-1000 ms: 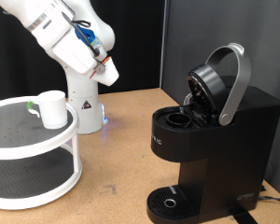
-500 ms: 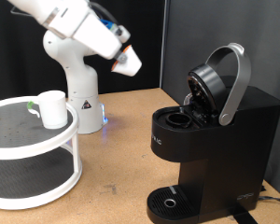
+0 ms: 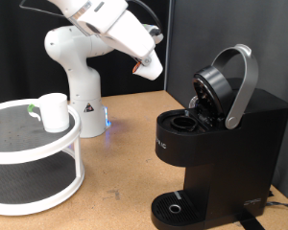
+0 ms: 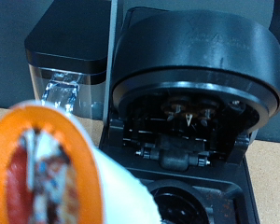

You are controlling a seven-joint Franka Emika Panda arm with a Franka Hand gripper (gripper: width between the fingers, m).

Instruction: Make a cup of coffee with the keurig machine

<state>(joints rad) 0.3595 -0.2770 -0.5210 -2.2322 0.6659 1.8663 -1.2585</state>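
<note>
The gripper [image 3: 152,67] hangs in the air above and to the exterior view's left of the keurig machine [image 3: 216,144], apart from it. Its jaws are closed on a small white pod [image 4: 61,173] with an orange-brown top, which fills the near corner of the wrist view. The pod's long axis is tilted, slanting down toward the machine.

The machine stands on the wooden surface [image 3: 125,144] with its lid raised; the silver handle [image 3: 242,84] arches up and back. Its front faces the exterior view's bottom left. The pod chamber [image 4: 182,201] under the lid is open.

The cup [image 3: 54,111] stands upright on the top level of a white round shelf [image 3: 34,158], well apart from the machine, at the exterior view's left.
</note>
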